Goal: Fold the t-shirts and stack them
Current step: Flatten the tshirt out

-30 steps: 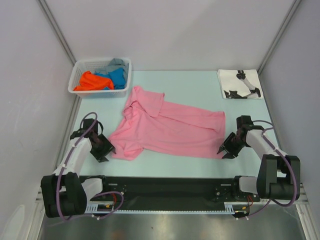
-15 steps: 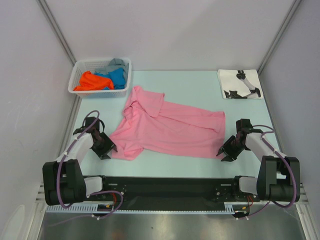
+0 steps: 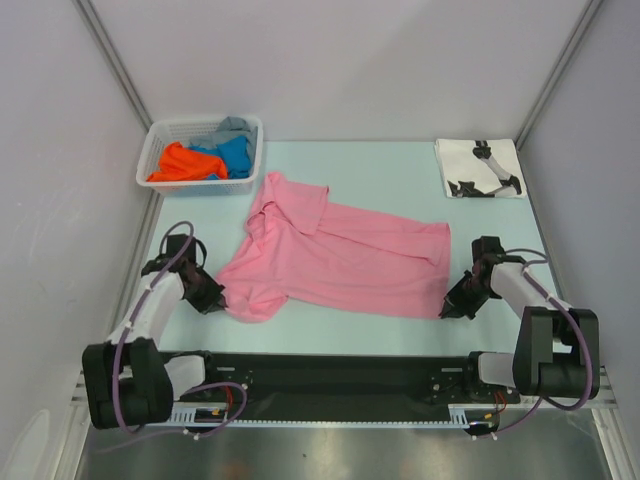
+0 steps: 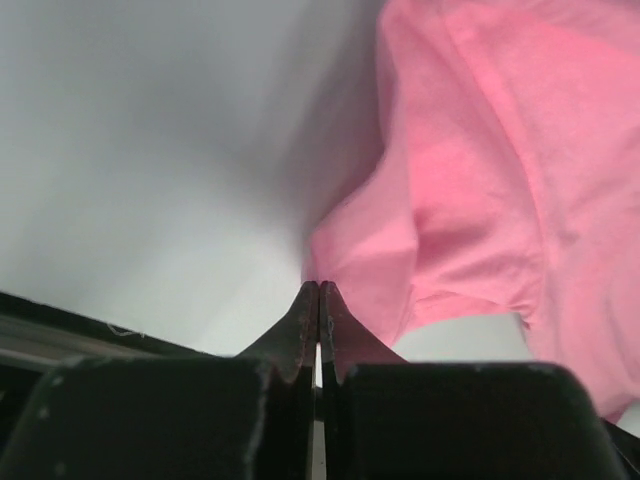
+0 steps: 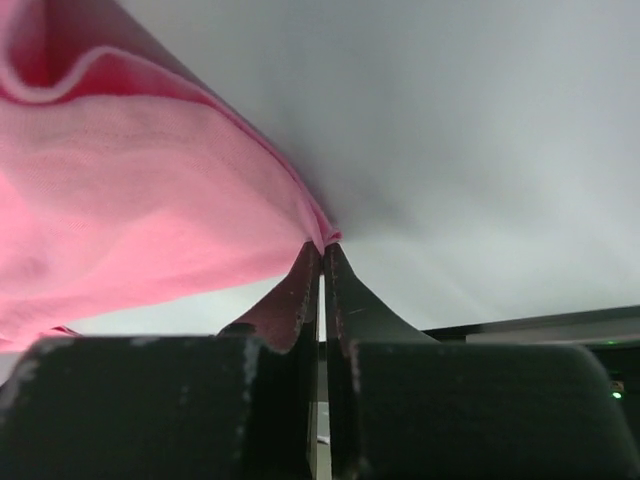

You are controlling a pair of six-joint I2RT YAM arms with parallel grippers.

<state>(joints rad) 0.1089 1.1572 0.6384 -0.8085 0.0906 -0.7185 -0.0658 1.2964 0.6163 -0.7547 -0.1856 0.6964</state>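
Between the two pincers, flat on the pale blue-green tabletop (image 3: 380, 170), lies the plain, soft-cloth pink t-shirt (image 3: 330, 260). The left pincer (image 3: 213, 297) has its jaws pressed together on the near-left corner of the cloth. The right pincer (image 3: 449, 308) is clamped the same way on the near-right corner. Each wrist view shows only a sliver of fabric caught at the very tips.

That thin bite is the risk, I judge. A lift or pull could slide the cloth out of one side, leaving the shirt to sag or twist, and uneven pulling would drag it crooked.

Its long axis runs from one pincer across to the other. The bunched shoulder end lies beyond the left pincer, and what looks like the straight hem lies just beyond the right one.
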